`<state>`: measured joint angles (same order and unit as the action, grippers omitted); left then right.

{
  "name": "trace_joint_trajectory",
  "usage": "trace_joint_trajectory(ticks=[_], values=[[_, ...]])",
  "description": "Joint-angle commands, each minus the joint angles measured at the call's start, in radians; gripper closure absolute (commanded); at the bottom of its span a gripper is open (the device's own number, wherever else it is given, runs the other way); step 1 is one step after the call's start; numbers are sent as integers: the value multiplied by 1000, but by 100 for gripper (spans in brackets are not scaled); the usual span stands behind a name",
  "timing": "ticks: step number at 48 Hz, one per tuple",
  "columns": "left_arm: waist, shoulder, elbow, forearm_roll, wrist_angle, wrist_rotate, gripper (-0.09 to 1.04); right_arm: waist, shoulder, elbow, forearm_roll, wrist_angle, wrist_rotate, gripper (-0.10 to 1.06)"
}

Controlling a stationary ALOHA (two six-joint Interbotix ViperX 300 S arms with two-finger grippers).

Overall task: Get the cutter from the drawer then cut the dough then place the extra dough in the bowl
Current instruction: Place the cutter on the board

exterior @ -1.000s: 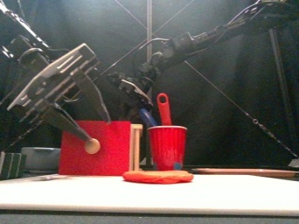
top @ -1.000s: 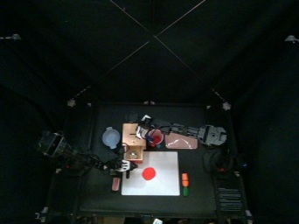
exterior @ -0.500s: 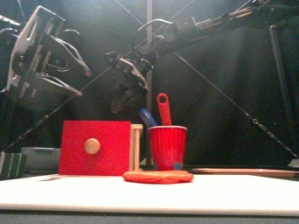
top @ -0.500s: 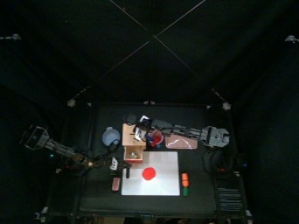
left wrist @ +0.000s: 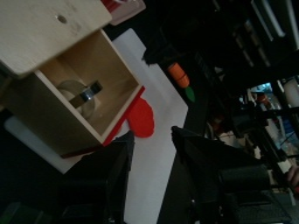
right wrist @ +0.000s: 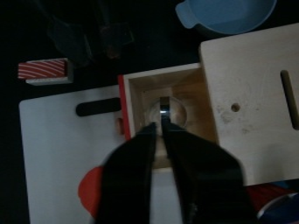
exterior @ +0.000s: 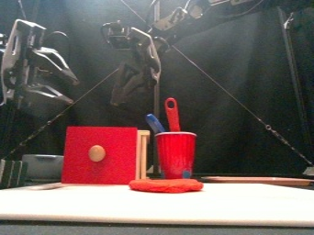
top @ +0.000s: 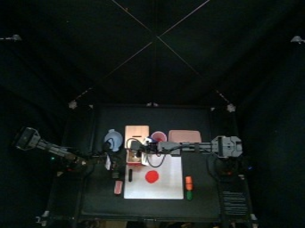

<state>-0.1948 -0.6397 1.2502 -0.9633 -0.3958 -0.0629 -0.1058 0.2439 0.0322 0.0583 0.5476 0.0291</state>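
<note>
The wooden box's drawer stands pulled out, its red front facing the table's front. Inside it lies the metal cutter, also seen as the cutter in the left wrist view. My right gripper hangs straight above the drawer, its jaws only a thin slit apart and holding nothing. My left gripper is open and empty, raised high to the box's left. A flat red dough disc lies on the white cutting board. The blue-grey bowl sits left of the box.
A red cup with a blue and a red knife stands to the right of the box. The pink tray lies at the back right. A red-and-white striped toy lies left of the board, and small orange and green toys lie on its right side.
My left gripper has let go of the drawer knob and drawn up and away to the left. My right gripper has swung from behind the cup to above the open drawer.
</note>
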Motion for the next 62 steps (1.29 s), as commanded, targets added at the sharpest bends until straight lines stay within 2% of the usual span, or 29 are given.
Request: trace_joint_trajectory(ticks=[1,52,57,62], values=[[18,-12,-9,20,-3,0,16,-2,-38,-5,-3,-35,-3,26],[29,-12,9,15,2,-3,16,0,118,-37,-21,-38,-3,26],[31,-14,11,14,3,-3,16,0,124,-40,-31,-35,-3,30],[31,-14,12,11,3,-3,16,0,124,-41,-37,-31,-2,38]])
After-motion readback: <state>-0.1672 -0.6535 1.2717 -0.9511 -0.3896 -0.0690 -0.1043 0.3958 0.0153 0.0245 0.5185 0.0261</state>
